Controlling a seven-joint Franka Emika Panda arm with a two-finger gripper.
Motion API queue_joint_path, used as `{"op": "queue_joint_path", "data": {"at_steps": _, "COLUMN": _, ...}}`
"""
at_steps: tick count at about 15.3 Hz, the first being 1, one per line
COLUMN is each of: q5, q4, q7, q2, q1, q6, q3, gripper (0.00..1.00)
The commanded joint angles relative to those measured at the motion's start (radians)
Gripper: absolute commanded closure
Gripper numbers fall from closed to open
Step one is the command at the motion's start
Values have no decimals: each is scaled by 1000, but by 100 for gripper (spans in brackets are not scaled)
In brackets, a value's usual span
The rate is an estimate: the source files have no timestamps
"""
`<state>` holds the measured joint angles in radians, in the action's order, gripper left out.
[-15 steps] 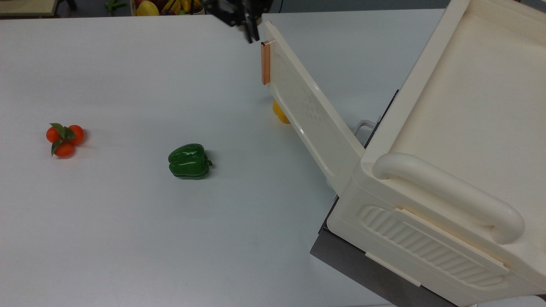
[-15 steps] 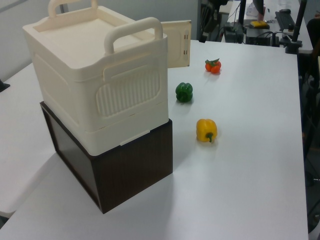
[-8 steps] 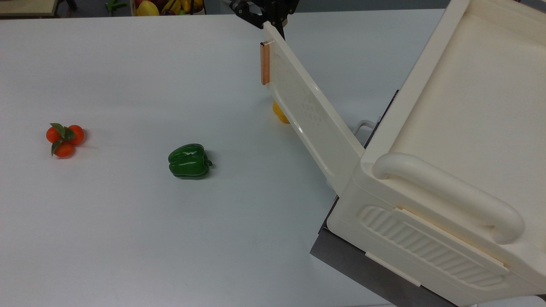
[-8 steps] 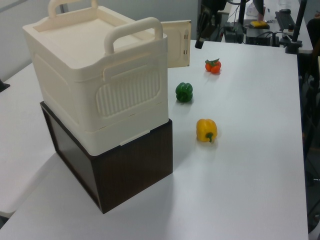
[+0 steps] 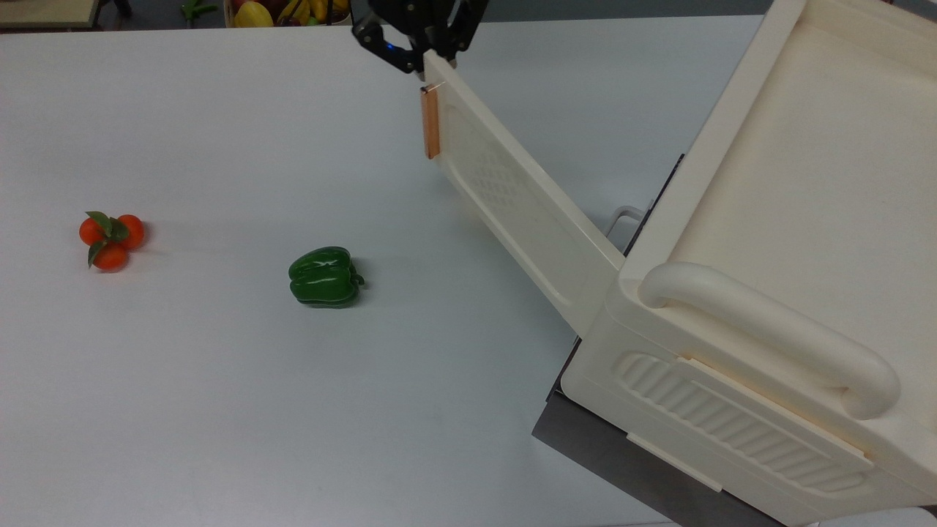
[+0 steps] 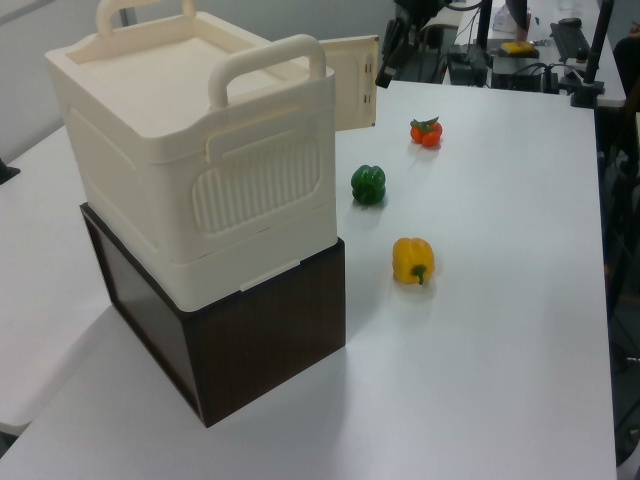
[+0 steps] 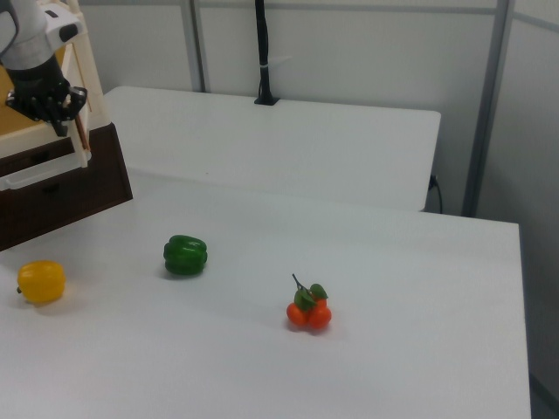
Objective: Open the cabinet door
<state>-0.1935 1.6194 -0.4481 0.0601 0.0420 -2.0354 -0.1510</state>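
Cream plastic makes up the cabinet door (image 5: 512, 197), which stands swung out from the front corner of the cabinet (image 5: 790, 241), its free end with the copper handle (image 5: 430, 121) reaching toward the far edge of the counter (image 5: 219, 380) in the top view; against the pictures of half a second and a second ago, that free end has shifted toward the top view's left, so the door is open a little wider, and the yellow pepper that peeked out beneath the door then is now hidden behind it in the top view; the gripper (image 5: 423, 55) has moved with the door's end and now sits right at the top corner above the handle, its dark fingers (image 6: 385, 60) close against the door's edge in the left view; whether they are spread or pinched on the panel I cannot tell; in the right view the gripper (image 7: 54, 109) hangs at the door's end beside the dark base (image 7: 61, 192) under the cabinet. Counted: one cabinet with one door and two rounded grab handles (image 6: 265, 65) on top; one green pepper (image 5: 324, 276); one yellow pepper (image 6: 413, 260); one cluster of three small tomatoes (image 5: 110, 238) with leaves; none of the loose vegetables has moved.
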Motion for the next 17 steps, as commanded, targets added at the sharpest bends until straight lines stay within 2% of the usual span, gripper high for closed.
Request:
{"op": "queue_joint_path", "data": {"at_steps": 1, "q5": -21, "q4": 17, "q7": -4, "q2": -11, "q1": -1, "q6": -72, "q3": 25, "gripper": 96}}
{"op": "queue_joint_path", "data": {"at_steps": 8, "q5": -20, "q4": 17, "q7": -4, "q2": 21, "q1": -1, "q6": -212, "q3": 71, "gripper": 95}}
{"op": "queue_joint_path", "data": {"at_steps": 10, "q5": -18, "q4": 19, "q7": -7, "q2": 6, "q1": -1, "q6": -192, "q3": 97, "gripper": 88}}
{"op": "queue_joint_path", "data": {"at_steps": 11, "q5": -18, "q4": 19, "q7": -4, "q2": 3, "q1": -1, "q6": -146, "q3": 100, "gripper": 77}}
{"op": "queue_joint_path", "data": {"at_steps": 12, "q5": -12, "q4": 17, "q7": -9, "q2": 0, "q1": -1, "q6": -90, "q3": 102, "gripper": 43}}
{"op": "queue_joint_path", "data": {"at_steps": 13, "q5": 2, "q4": 17, "q7": -15, "q2": -5, "q1": -2, "q6": -47, "q3": 106, "gripper": 4}}
{"op": "queue_joint_path", "data": {"at_steps": 14, "q5": 11, "q4": 17, "q7": -14, "q2": -14, "q1": -2, "q6": -14, "q3": 108, "gripper": 0}}
{"op": "queue_joint_path", "data": {"at_steps": 17, "q5": 14, "q4": 16, "q7": -6, "q2": -43, "q1": -7, "q6": 137, "q3": 110, "gripper": 0}}
